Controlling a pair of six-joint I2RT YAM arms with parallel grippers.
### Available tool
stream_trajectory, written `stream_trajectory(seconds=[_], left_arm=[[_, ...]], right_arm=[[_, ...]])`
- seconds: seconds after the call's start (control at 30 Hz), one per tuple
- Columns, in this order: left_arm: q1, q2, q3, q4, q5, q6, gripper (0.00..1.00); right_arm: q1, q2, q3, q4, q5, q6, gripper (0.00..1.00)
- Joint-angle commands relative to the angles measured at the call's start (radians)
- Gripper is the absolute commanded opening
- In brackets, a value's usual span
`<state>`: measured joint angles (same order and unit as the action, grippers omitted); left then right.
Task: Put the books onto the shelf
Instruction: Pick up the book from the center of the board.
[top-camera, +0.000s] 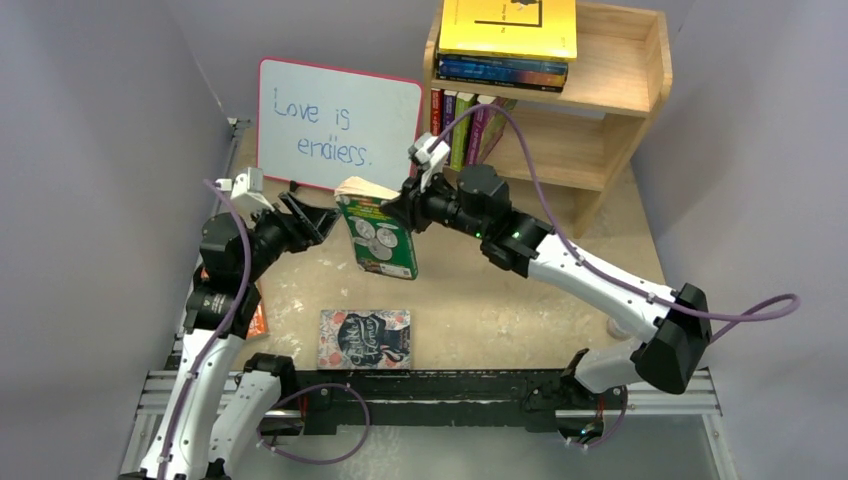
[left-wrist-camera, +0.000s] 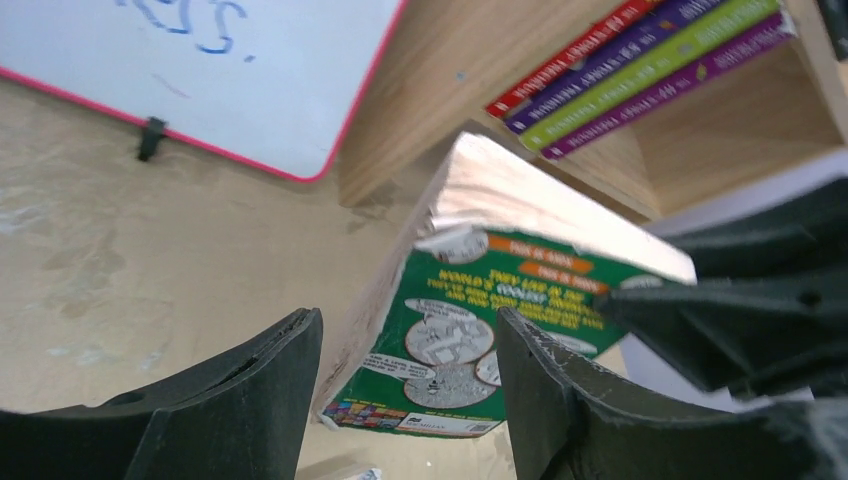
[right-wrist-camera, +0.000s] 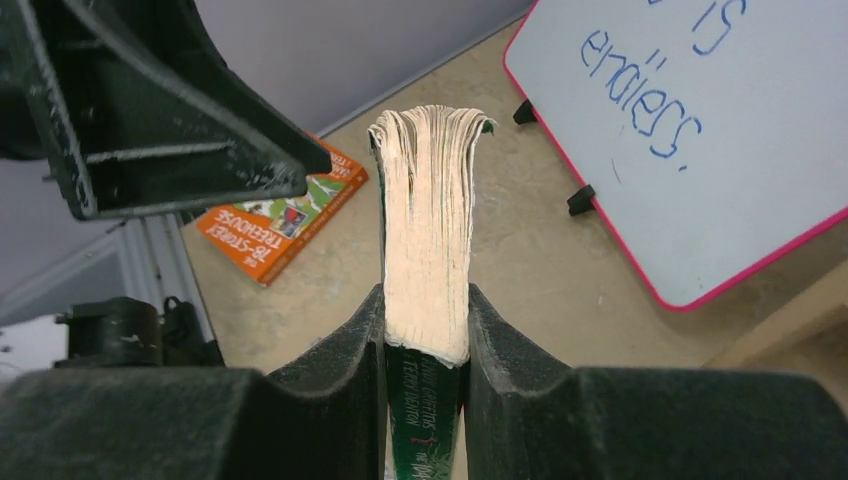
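A green book (top-camera: 378, 235) hangs upright above the table, and my right gripper (top-camera: 397, 212) is shut on it near its spine. In the right wrist view both pads press the covers of that green book (right-wrist-camera: 428, 220) at my right gripper (right-wrist-camera: 427, 310). My left gripper (top-camera: 325, 222) stands open just left of it, and in its own view the green book (left-wrist-camera: 470, 330) lies past the tips of my left gripper (left-wrist-camera: 405, 330), untouched. The shelf (top-camera: 620, 90) at the back right holds a stack topped by a yellow book (top-camera: 510, 25) and upright books (top-camera: 465, 125) below.
A floral book (top-camera: 365, 338) lies flat on the table near the front. An orange book (top-camera: 258, 320) lies partly under my left arm. The pink-edged whiteboard (top-camera: 335, 125) stands behind both grippers, left of the shelf. Grey walls close in both sides.
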<state>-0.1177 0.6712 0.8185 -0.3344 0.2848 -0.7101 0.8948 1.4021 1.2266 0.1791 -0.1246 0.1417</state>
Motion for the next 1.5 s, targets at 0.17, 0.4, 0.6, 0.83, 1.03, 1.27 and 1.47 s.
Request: stream_trajectory(seconds=[0.17,0.4,0.6,0.83,1.03,1.27,1.47], left_arm=[[0.006,0.092,-0.024,0.552,0.459,-0.154,0.64],[0.004,0.18,-0.005,0.715,0.608,-0.272,0.65],[-0.101,0.155,-0.031,0.883,0.712,-0.342,0.69],[-0.128,0.161,0.118,0.308,0.711,0.091,0.71],[-0.134,0.161,0.119,0.442,0.757,0.009,0.66],[-0.134,0.154,0.137,0.454,0.753,-0.008,0.14],[-0.137,0.144,0.129,0.528,0.657,-0.106,0.0]], right_arm=[[-0.19,-0.114,0.142,-0.022,-0.27,0.318,0.0],[-0.243,-0.189,0.161,0.007,-0.37,0.37,0.0],[-0.249,-0.21,0.18,0.149,-0.478,0.479,0.0],[-0.248,-0.24,0.221,0.165,-0.538,0.498,0.0],[-0.249,-0.238,0.223,0.139,-0.529,0.478,0.0],[-0.249,-0.222,0.218,0.072,-0.445,0.426,0.0],[-0.249,-0.212,0.214,0.016,-0.375,0.425,0.0]])
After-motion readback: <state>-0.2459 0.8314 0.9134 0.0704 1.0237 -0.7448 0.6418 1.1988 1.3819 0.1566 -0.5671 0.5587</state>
